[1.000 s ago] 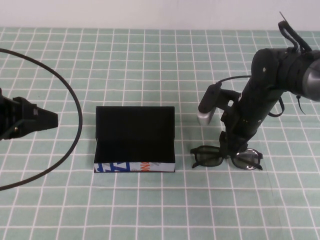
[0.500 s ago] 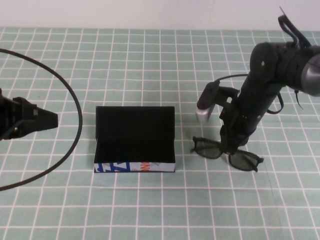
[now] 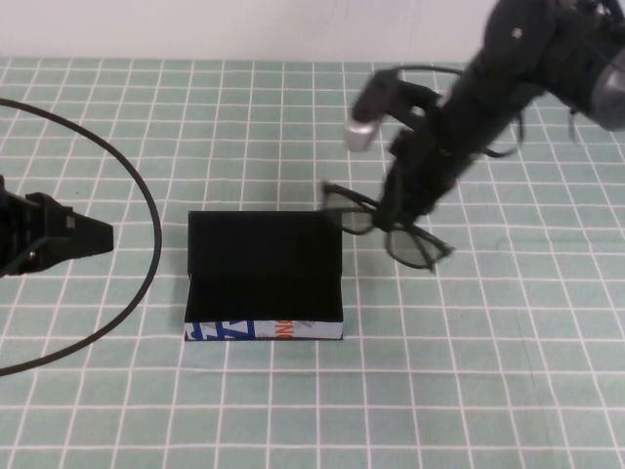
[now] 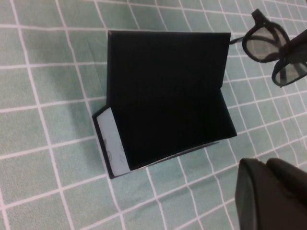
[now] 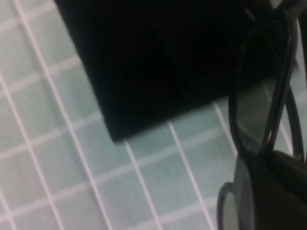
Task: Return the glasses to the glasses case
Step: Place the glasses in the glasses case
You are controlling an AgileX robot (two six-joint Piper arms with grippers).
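Glasses [image 3: 386, 227], black and thick-framed with greyish tinted lenses, now hang in the air in our right claw [image 3: 402, 217], clenched on the frame near its middle. Half a second ago they were barely clear of the green-checked worktop [image 3: 293, 410] at about four o'clock from the case; a second ago they lay flat on it. Since then our right arm has lifted them and swung them up and toward nine o'clock, so that their near tip now reaches the upright lid's corner at the case's two o'clock side. They hang tilted, one lens lower than the other.

The glasses case [image 3: 264, 276], a rectangular black box with black lining and a white front printed in blue and orange, stands open and has not moved. The pick is done; we judge that carrying over the tray and lowering remain, and the tilt may need levelling so the frame clears the lid.

Our left claw [image 3: 93, 234] stays parked at nine o'clock, well apart from the case; it is closed.
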